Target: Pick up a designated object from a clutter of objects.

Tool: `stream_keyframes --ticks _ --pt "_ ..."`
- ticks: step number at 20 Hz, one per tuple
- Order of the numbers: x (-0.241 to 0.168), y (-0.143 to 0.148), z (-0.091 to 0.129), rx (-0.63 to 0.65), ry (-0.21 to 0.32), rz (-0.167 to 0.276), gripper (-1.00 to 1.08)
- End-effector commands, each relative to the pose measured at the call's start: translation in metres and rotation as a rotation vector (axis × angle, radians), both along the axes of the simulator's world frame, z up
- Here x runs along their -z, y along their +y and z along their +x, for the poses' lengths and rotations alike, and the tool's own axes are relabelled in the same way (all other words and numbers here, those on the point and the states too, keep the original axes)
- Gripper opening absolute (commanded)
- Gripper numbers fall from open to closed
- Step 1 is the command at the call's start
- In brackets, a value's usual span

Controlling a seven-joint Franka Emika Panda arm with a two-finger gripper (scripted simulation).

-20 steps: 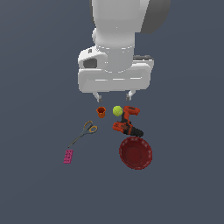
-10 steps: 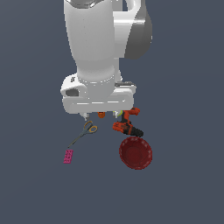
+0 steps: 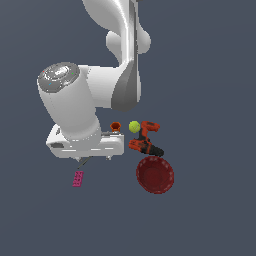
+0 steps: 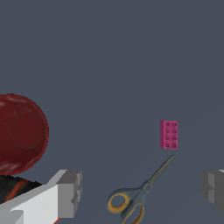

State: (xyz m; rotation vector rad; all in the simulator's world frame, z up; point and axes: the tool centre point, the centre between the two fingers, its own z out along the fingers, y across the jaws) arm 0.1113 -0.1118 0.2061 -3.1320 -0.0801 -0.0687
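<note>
White and grey, the gripper (image 4: 142, 188) hangs with its fingers (image 4: 70, 192) spread wide, holding nothing, above the orange-handled scissors (image 4: 135, 197). The pink studded block (image 3: 78, 178) lies flat at lower left of the exterior frame, just beyond the scissor tips; a dark red bowl (image 3: 155, 174) sits right of centre.

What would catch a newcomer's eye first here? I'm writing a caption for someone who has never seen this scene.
The bulky white robot arm dominates the exterior view, its open gripper hanging over the grey-bladed, orange-handled scissors. Next comes the round dark red bowl at the exterior view's lower right, below the red-black power drill. The small studded magenta-pink block lies apart, just beyond the scissors' blade tips.
</note>
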Motion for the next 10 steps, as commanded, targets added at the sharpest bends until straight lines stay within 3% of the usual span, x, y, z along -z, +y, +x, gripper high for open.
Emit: stream_keyframes --ticks 1,10 --pt "0.025 -0.02 0.006 0.006 0.007 0.0 1.0" --pt "0.103 -0.081 0.012 0.024 0.031 -0.005 1.0"
